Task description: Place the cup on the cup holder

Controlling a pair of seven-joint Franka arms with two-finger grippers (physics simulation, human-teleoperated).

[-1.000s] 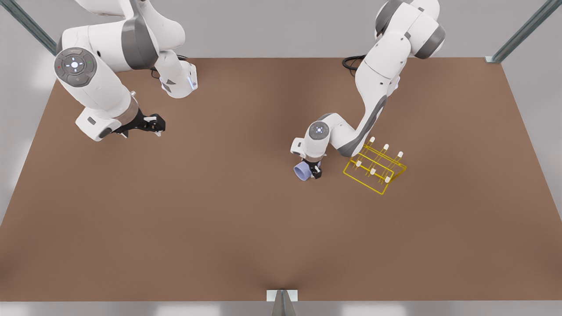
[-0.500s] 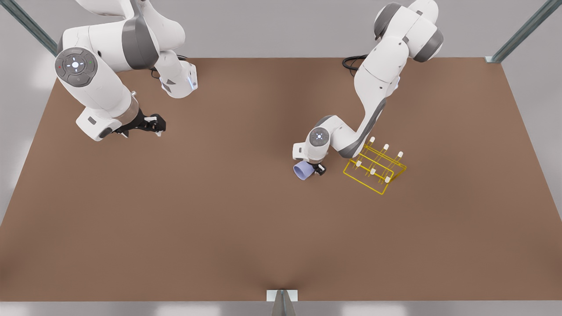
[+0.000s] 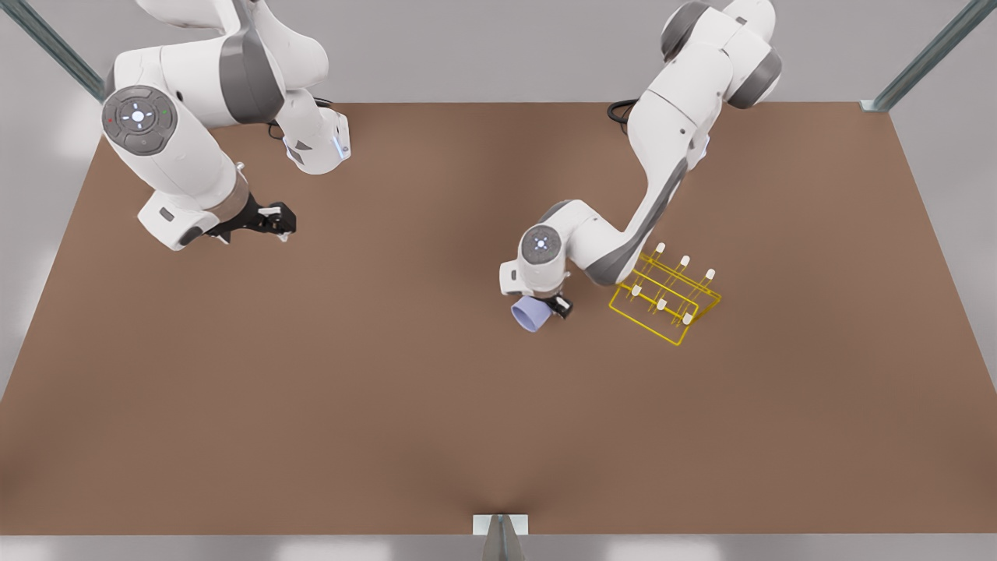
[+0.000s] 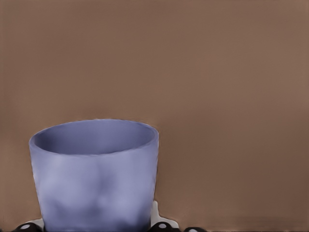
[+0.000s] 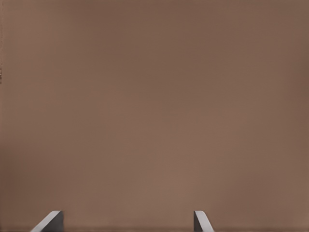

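Since the earlier frame the cup (image 3: 531,315) has shifted a little toward the front view's left and looks higher, its round mouth now turned more toward the camera, so I judge it is lifted off the table (image 3: 389,405). The left gripper (image 3: 554,306) holds it by the side wall, with the fingers closed on it; in the left wrist view the cup (image 4: 95,174) sits close before the lens, its open mouth pointing away from the wrist. This grip on the wall probably leaves the opening free, so that a peg can enter it later.

The cup holder (image 3: 664,300) stands on the table just to the front view's right of the cup, apart from it, with its white-tipped pegs upright. The cup is not yet on any peg. I think the next step is to carry it over the rack and turn the mouth downward.

The right gripper (image 3: 273,221) waits far at the front view's left, above bare table, its fingers (image 5: 49,222) spread wide and holding nothing.
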